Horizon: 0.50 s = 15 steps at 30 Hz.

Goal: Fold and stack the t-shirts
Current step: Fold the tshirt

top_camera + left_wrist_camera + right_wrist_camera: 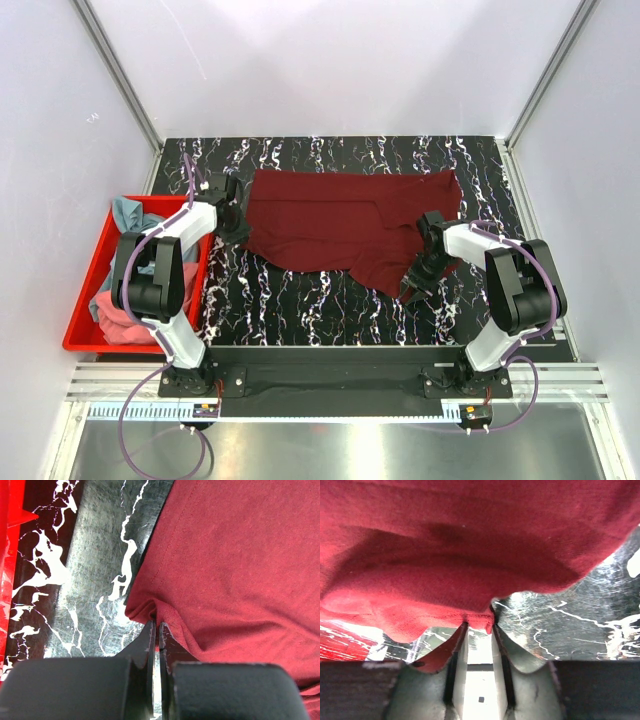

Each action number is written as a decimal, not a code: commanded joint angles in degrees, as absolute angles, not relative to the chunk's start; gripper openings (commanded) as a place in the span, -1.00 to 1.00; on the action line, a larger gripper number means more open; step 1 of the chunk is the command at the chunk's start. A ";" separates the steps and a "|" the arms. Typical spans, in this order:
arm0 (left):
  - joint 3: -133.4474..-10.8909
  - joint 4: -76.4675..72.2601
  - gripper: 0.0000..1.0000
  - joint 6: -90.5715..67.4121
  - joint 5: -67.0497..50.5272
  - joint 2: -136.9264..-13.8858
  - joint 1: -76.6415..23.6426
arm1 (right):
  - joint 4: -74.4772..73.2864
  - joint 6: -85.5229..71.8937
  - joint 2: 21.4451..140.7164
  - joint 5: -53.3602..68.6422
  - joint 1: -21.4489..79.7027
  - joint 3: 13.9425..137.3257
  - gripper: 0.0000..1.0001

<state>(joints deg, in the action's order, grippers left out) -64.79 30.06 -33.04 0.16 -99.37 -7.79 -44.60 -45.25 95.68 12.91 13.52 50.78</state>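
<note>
**First fold in hand: the left hand grips the maroon shirt**

On the table [330, 300] the maroon shirt [340, 215] lies spread out, its near edge rumpled. Left of it, a red bin [85, 300] holds the teal shirt [128, 213] and the pink shirt [115, 310], both unfolded. The left hand [156, 630] is pinched tight on the maroon shirt's left edge, and the right hand [479, 625] is at its near right corner, still partly open. Once the right hand grips too, I judge, both hands should carry their edges across the shirt evenly.
</note>
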 commanded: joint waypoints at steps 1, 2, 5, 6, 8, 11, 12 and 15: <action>-64.42 28.57 -1.00 -32.70 -0.53 -97.91 -7.47 | -40.52 -45.09 97.64 5.80 14.24 50.80 -0.35; -64.51 28.65 -1.00 -32.70 -0.79 -98.08 -7.47 | -40.69 -44.91 97.65 5.89 14.33 50.89 -0.29; -64.42 28.39 -1.00 -32.96 -1.14 -98.17 -7.47 | -41.13 -45.09 96.77 5.36 14.24 49.93 -0.14; -64.34 28.30 -1.00 -32.96 -1.06 -98.17 -7.47 | -41.48 -45.00 96.33 4.67 14.33 49.83 -0.13; -64.25 28.30 -1.00 -32.96 -1.05 -98.09 -7.47 | -41.49 -44.83 95.98 4.22 14.15 49.57 -0.13; -64.25 28.39 -1.00 -32.87 -1.14 -98.09 -7.47 | -41.83 -44.30 96.59 3.69 13.71 50.71 -0.14; -64.25 28.39 -1.00 -32.87 -1.06 -98.17 -7.47 | -41.92 -44.04 97.29 3.34 13.71 50.97 -0.14; -64.34 28.48 -1.00 -32.96 -1.23 -98.17 -7.47 | -42.80 -43.07 97.82 1.33 13.54 52.03 -0.14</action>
